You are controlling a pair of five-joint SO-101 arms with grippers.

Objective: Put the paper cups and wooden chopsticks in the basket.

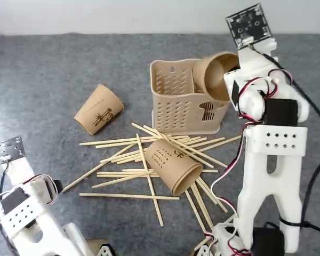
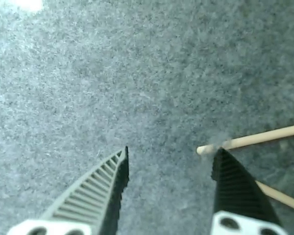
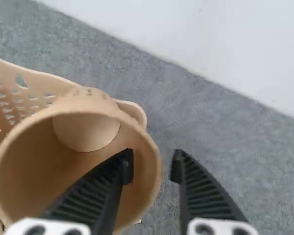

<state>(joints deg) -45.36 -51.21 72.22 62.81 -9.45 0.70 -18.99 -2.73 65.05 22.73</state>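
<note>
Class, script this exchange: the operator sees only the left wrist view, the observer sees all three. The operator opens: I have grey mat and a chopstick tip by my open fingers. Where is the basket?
Observer: The basket stands upright at the table's far side, just beyond the chopstick pile.
Operator: Is the other arm busy?
Observer: The right gripper grips a tilted cup by its rim, over the basket's corner.
Operator: Cups left on the mat?
Observer: Two, both on their sides: the near cup on the chopsticks, the lone cup on the left arm's side of the basket.
</note>
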